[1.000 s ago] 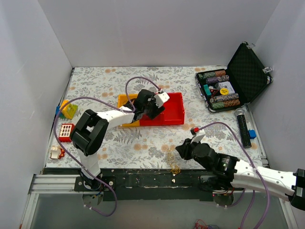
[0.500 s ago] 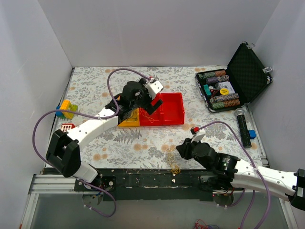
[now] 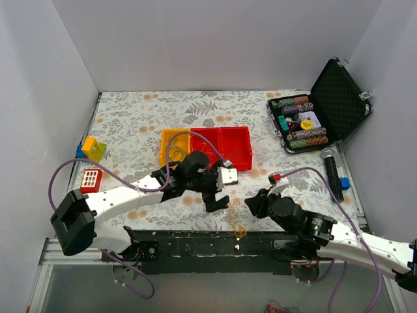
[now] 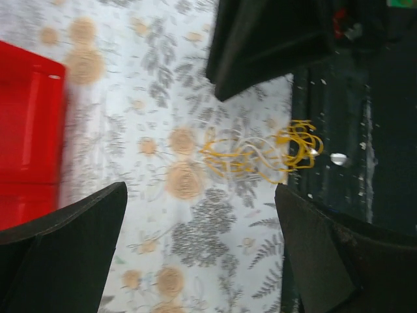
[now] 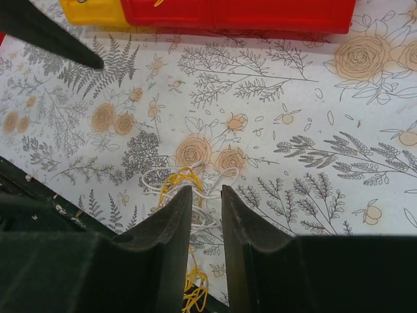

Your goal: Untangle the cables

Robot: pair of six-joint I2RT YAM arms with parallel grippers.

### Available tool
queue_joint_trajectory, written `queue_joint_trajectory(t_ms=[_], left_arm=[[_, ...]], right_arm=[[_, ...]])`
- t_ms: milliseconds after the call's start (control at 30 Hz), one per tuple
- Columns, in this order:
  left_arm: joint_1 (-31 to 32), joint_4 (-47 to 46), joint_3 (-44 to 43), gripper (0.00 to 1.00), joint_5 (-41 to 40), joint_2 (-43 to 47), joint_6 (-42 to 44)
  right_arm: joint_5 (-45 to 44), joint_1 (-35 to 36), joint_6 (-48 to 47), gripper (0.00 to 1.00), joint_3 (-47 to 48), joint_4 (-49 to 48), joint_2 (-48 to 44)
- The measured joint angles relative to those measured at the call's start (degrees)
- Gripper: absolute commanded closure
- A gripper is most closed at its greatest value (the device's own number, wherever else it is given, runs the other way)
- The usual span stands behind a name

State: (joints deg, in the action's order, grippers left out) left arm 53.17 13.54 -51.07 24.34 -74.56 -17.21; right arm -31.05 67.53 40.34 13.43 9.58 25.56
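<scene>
The cables (image 3: 235, 219) are a small clump of thin yellow-orange and whitish wires at the near table edge, partly hanging over the black rail. In the left wrist view the cables (image 4: 260, 153) lie ahead of my left gripper (image 4: 201, 195), which is wide open and empty above the cloth. In the top view my left gripper (image 3: 219, 193) hovers just left of the clump. My right gripper (image 3: 251, 206) is just right of it. In the right wrist view the cables (image 5: 177, 179) lie at the tips of my right gripper (image 5: 205, 190), its fingers a narrow gap apart with white loops showing between them.
A red and yellow bin row (image 3: 234, 160) stands mid-table. An open black case (image 3: 344, 98) with poker chips is at the back right, and a black cylinder (image 3: 333, 174) lies beside it. Toy blocks (image 3: 92, 149) and a red grid piece (image 3: 90, 178) are at the left. A black rail (image 3: 189, 236) edges the table.
My left arm swung from over the bins toward the near edge and now hovers beside the clump. My right gripper shifted slightly right. The clump has not visibly moved.
</scene>
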Motion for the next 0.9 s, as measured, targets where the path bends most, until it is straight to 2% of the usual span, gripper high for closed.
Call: queue_joint_trajectory(t_ms=[133, 267, 467, 800, 900], left_arm=[[4.09, -0.83, 0.90, 0.02, 1.84, -4.72, -2.43], [4.44, -2.56, -1.36, 0.02, 1.68, -11.93, -4.37], [4.33, -3.23, -7.54, 0.17, 1.95, -20.22, -3.41], [3.91, 0.87, -12.83, 0.55, 5.90, -26.93, 2.86], [3.37, 2.99, -13.60, 0.72, 6.56, -27.96, 4.63]], right_arm=[[-0.59, 0.00, 0.22, 0.67, 0.00, 2.51, -1.53], [-1.27, 0.00, 0.33, 0.68, 0.00, 5.01, -3.89], [-1.90, 0.00, -0.02, 0.68, 0.09, 7.56, -7.50], [-2.03, 0.00, -1.77, 0.66, 1.57, 8.59, -8.72], [-2.05, 0.00, -2.43, 0.66, 1.95, 8.66, -8.52]])
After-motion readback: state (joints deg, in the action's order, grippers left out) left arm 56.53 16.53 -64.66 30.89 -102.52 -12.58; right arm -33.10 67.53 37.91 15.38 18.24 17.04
